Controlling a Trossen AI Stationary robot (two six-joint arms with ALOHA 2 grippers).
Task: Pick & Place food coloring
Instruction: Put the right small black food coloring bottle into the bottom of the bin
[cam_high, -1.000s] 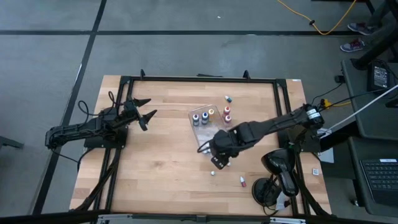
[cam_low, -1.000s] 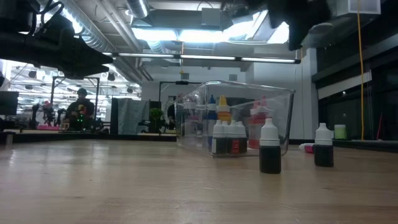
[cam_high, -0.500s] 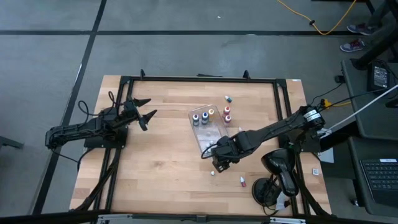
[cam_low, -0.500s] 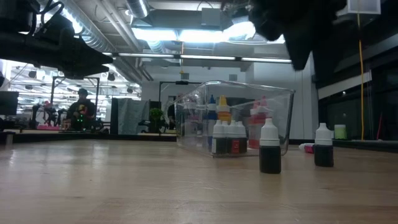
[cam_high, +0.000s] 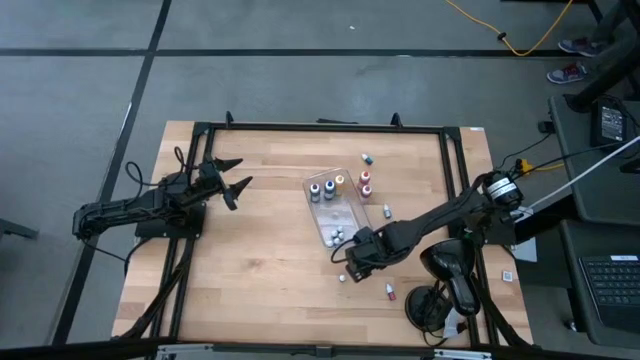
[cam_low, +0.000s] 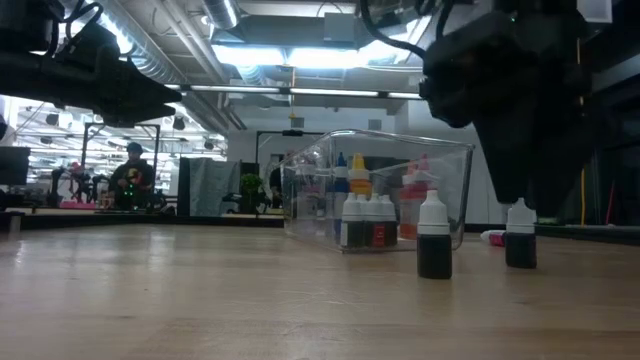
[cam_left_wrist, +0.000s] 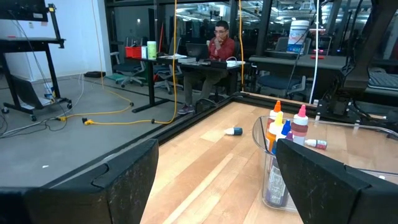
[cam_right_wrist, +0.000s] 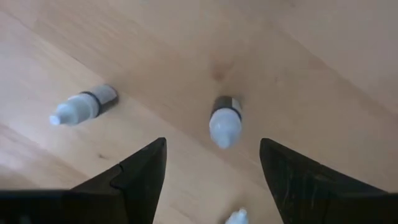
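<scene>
On the near side of the wooden surface (cam_high: 260, 260), a dark bottle with a white cap (cam_low: 434, 240) stands upright, and a second dark bottle (cam_low: 520, 238) stands just beyond it, partly behind the descending right arm. The right end effector (cam_high: 352, 262) hangs low above these loose bottles with its fingers (cam_right_wrist: 140, 174) spread and nothing between them; in the right wrist view one upright bottle (cam_right_wrist: 225, 121) sits on the bare wood between the open fingers, while another stands upright off to one flank. A small red bottle (cam_high: 390, 291) lies farther toward the surface's front edge. Behind them stands the clear plastic tray (cam_low: 450, 160), already holding several upright bottles (cam_low: 360, 205), close beside the right end effector's working spot. Well apart, at the opposite side, the left end effector (cam_high: 233, 176) waits raised, wide open and empty. In the room beyond, a person sits at a desk (cam_left_wrist: 221, 43).
</scene>
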